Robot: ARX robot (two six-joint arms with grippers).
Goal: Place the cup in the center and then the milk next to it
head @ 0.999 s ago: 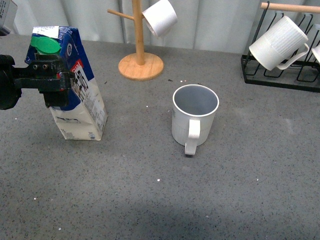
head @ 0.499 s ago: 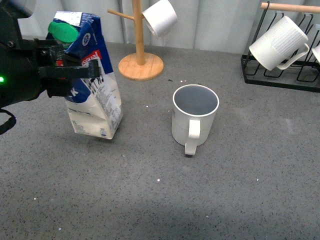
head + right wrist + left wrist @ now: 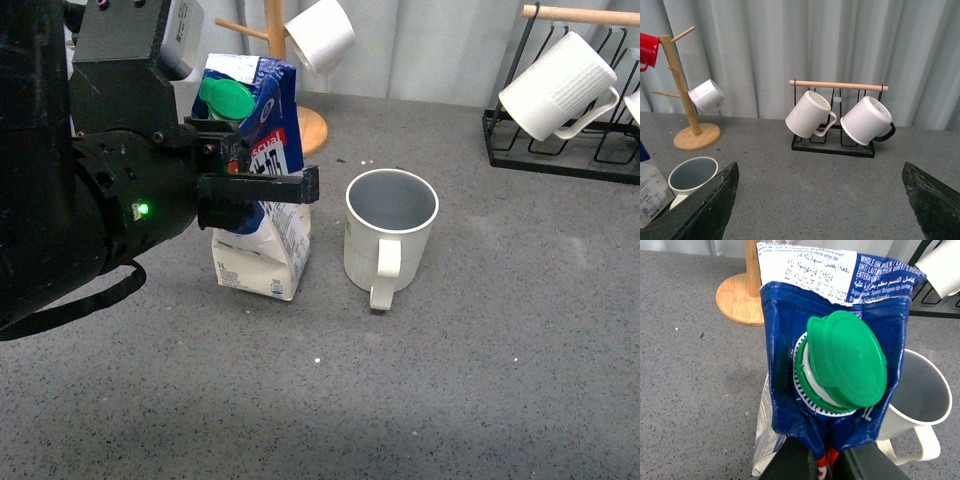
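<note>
The cup (image 3: 390, 235) stands upright in the middle of the grey table, handle toward me, grey-blue inside showing. The milk (image 3: 262, 255), a blue-and-white carton with a green cap (image 3: 845, 365), hangs slightly tilted just left of the cup, a small gap between them. My left gripper (image 3: 265, 182) is shut on the milk's upper part; in the left wrist view its fingers pinch the carton (image 3: 840, 295) below the cap, with the cup (image 3: 922, 395) right beside it. My right gripper (image 3: 820, 200) is open and holds nothing; its view shows the cup (image 3: 692, 175) and the milk (image 3: 647, 195) from afar.
A wooden mug tree (image 3: 275, 120) with a smooth white cup (image 3: 320, 35) stands behind the milk. A black rack (image 3: 560, 150) holding a ribbed white mug (image 3: 555, 85) sits at the back right. A red mug (image 3: 647, 50) hangs on the tree.
My left gripper has carried the milk from the table's left side rightward to just beside the cup. The cup has not moved.
</note>
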